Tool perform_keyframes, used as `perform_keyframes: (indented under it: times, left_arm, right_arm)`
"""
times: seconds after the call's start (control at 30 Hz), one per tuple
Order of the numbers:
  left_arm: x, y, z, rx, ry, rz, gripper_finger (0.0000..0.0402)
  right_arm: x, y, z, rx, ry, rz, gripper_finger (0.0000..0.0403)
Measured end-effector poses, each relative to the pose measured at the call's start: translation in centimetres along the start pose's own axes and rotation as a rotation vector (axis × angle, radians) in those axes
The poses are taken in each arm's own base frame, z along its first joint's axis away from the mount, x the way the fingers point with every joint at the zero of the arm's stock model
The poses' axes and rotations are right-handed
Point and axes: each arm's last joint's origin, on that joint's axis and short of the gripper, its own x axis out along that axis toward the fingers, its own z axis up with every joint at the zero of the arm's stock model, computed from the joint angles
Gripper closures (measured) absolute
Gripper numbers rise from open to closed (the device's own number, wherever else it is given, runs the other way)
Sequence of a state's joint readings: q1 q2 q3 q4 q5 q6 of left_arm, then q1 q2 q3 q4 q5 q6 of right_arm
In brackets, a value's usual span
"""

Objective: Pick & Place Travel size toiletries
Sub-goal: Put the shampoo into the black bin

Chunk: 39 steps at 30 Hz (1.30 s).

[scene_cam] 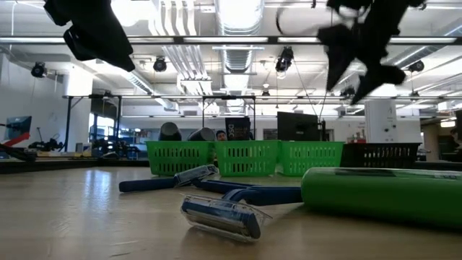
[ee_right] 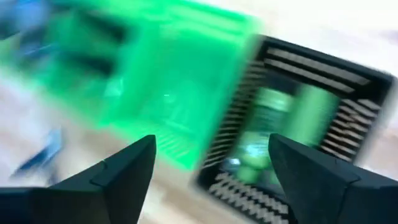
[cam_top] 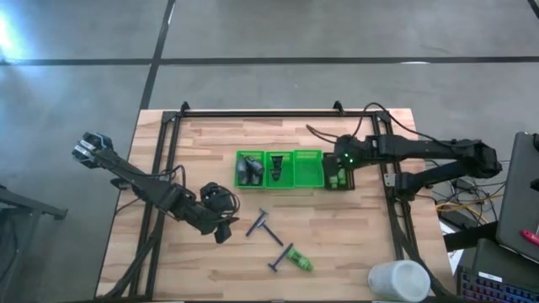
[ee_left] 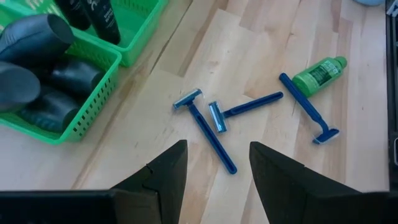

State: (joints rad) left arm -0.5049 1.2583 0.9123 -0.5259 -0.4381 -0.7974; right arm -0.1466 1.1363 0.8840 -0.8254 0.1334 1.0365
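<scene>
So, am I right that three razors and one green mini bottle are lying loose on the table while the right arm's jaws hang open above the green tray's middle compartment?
Not quite. The right gripper hangs with open jaws over the black slotted bin beside the green tray, as the high and right wrist views show. The three razors and the green mini bottle do lie loose on the table.

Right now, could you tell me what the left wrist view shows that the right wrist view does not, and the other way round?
Only the left wrist view shows the three blue razors and a green bottle lying loose on the wooden table, plus grey bottles in the tray, with the open left gripper above the razors. Only the right wrist view shows the black bin with green bottles inside, below the open right gripper. Both show the green tray.
</scene>
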Motion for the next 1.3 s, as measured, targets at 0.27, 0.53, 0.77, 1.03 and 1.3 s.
perform_keyframes:
  times: [0.27,0.53,0.77,1.03,1.3]
  left_arm:
    - [-0.1,-0.1,0.1,0.054,-0.004,-0.003,0.0223]
    - [0.0,0.0,0.0,0.012,0.001,-0.004,0.0223]
    - [-0.1,-0.3,-0.5,-0.016,0.127,-0.106,0.0223]
    - [-0.4,-0.8,-1.3,0.054,0.185,-0.149,0.0223]
    - [-0.3,-0.7,-2.5,0.136,0.211,-0.147,0.0223]
  right_arm:
    - [0.3,7.2,-8.6,-0.438,0.126,0.021,0.0073]
    - [3.3,14.1,-17.7,-0.519,0.214,-0.030,0.0043]
    - [7.1,17.4,-21.9,-0.606,0.311,-0.054,0.0039]
    - [8.8,20.1,-23.0,-0.576,0.334,-0.032,0.0039]
    - [11.9,19.9,-23.8,-0.549,0.411,-0.112,0.0046]
